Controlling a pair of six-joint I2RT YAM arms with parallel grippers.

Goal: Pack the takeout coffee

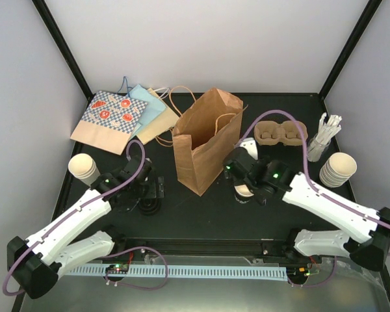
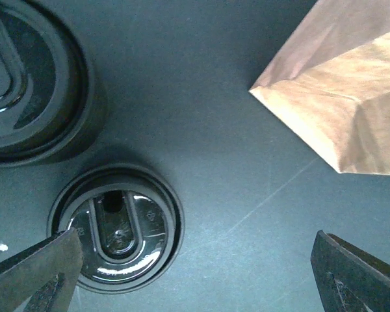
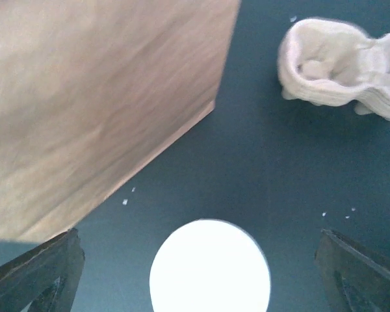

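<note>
1. The right gripper (image 3: 198, 235) is open. Its dark fingers (image 3: 36, 276) are spread to both edges of the wrist view and grip nothing.
2. Between those fingers stands a cream paper cup (image 3: 210, 268), upright on the black table (image 3: 266, 162) and touching neither one. Its mouth is washed out to a white disc.
3. Beyond that cup, the brown paper bag (image 3: 97, 97) is on one side and the tan pulp carrier (image 3: 338, 65) on the other. From above, the bag stands upright mid-table with its mouth open, and the carrier lies behind the right arm.
4. The left gripper (image 2: 198, 237) is also spread wide, with nothing held.
5. A black lid (image 2: 120, 224) lies flat on the table at the left gripper's left-hand finger (image 2: 39, 273). The fingertip overlaps the lid's rim in the view, but I cannot tell if they touch.
6. A second black lid (image 2: 26, 84) sits just beyond the first.
7. Further out, a stack of cups (image 1: 338, 169) stands by the right edge and another cup stack (image 1: 84, 168) by the left edge.
8. Some flat patterned bags (image 1: 117, 117) lie at the far left.
</note>
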